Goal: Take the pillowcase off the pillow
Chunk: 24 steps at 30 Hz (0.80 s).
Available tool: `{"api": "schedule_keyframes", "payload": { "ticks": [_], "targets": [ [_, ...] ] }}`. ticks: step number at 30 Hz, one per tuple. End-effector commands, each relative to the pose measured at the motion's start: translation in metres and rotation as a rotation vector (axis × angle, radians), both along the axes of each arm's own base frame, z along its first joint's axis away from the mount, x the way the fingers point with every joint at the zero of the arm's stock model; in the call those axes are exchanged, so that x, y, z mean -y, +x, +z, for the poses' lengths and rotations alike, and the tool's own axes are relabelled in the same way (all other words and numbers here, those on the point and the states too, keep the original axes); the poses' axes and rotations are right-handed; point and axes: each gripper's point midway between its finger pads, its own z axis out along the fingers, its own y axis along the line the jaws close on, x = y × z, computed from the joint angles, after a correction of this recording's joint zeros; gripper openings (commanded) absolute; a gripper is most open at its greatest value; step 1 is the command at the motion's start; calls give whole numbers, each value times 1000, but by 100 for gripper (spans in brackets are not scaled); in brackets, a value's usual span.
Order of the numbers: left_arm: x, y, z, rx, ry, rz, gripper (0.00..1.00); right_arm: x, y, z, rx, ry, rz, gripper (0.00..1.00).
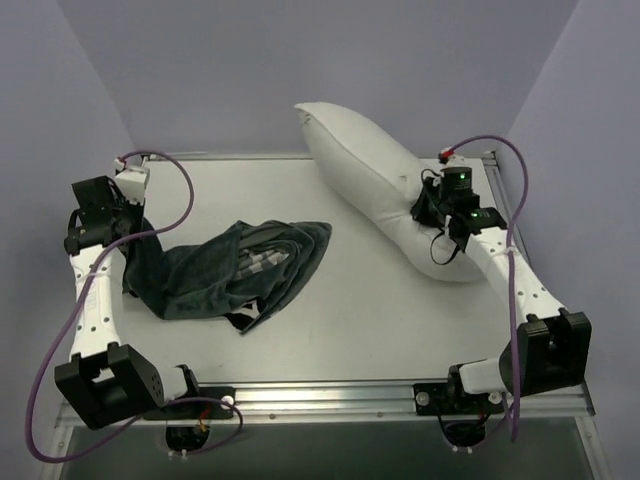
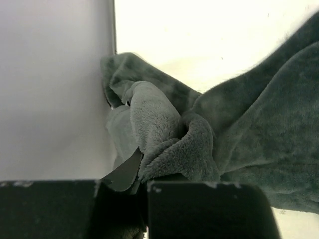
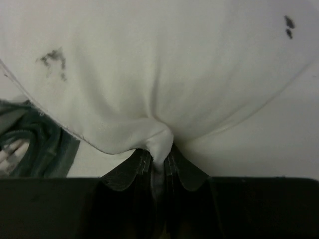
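The pillowcase [image 1: 235, 268] lies crumpled on the left half of the table, dark grey with a patch of zebra stripes showing, fully off the pillow. My left gripper [image 1: 122, 232] is shut on a fold of its grey plush edge [image 2: 169, 144] and holds that end up at the table's left side. The white pillow [image 1: 375, 180] is held up off the table at the back right, its far end swung up in the air. My right gripper [image 1: 437, 222] is shut on a pinch of the pillow's fabric [image 3: 160, 144] near its near end.
The table's left edge and wall [image 2: 55, 99] are right beside the left gripper. The pillowcase also shows at the left of the right wrist view [image 3: 35, 149]. The metal front rail [image 1: 330, 395] runs between the arm bases.
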Motion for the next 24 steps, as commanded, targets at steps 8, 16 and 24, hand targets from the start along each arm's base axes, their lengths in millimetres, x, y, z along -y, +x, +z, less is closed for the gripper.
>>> {"api": "schedule_keyframes", "payload": {
  "ticks": [8,16,24],
  "targets": [
    [8,-1,-71,-182,10,-9,8,-49,-13,-68,-117,118,78,10],
    [16,-3,-46,-153,-25,-21,94,-53,-6,-24,-81,118,99,100],
    [11,-20,4,-92,10,41,94,-6,-5,73,91,-29,-73,100]
  ]
}}
